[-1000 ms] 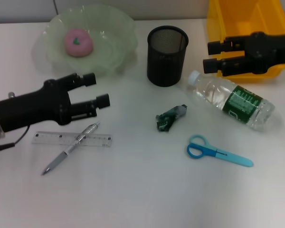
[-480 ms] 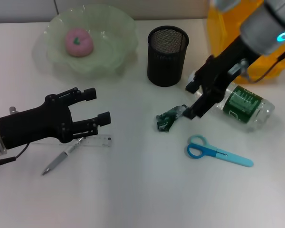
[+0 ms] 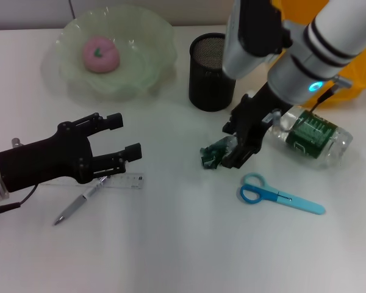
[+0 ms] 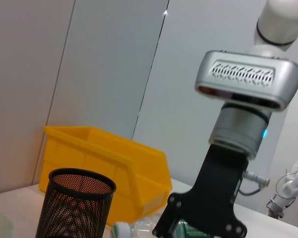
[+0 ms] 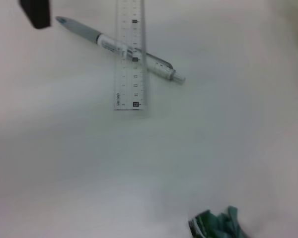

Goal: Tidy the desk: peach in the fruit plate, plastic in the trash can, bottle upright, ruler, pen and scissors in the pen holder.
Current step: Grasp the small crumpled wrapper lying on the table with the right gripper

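The left gripper has stayed put, fingers spread, above the ruler and pen. The right gripper has swung in leftward from half a second ago, jaws apart, its lower fingertip now close to the crumpled green plastic, with the lying bottle just behind it.

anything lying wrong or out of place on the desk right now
The water bottle lies on its side by the yellow bin. A crumpled plastic wrapper sits loose mid-desk, beside the right gripper. The pen lies crossed over the ruler.
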Robot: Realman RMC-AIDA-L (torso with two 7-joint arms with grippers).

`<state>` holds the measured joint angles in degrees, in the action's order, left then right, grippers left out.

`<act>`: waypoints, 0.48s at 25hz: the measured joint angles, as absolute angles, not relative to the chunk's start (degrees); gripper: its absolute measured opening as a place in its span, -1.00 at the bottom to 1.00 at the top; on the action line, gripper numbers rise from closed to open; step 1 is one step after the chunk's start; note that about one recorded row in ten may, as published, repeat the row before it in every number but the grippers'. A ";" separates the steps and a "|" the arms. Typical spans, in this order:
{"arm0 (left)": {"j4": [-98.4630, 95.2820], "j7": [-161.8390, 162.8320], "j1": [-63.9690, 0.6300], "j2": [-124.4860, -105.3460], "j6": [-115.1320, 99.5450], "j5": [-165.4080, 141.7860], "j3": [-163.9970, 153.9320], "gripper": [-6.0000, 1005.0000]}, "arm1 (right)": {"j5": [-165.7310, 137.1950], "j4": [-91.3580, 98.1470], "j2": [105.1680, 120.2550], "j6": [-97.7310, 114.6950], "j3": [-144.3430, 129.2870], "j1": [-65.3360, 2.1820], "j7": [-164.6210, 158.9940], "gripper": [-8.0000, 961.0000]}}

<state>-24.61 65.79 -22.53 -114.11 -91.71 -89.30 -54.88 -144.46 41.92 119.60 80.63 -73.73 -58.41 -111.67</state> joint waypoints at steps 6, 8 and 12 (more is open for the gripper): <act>-24.61 65.78 -21.94 -113.47 -91.05 -89.30 -54.66 0.67 | -140.31 37.74 119.71 74.35 -77.27 -58.37 -109.76 0.60; -24.61 65.80 -21.81 -113.28 -90.75 -89.30 -54.61 0.67 | -139.44 36.33 119.71 73.03 -78.12 -58.42 -108.80 0.59; -24.61 65.79 -21.79 -113.22 -90.69 -89.30 -54.59 0.67 | -138.85 33.15 119.71 70.49 -78.36 -59.37 -107.40 0.58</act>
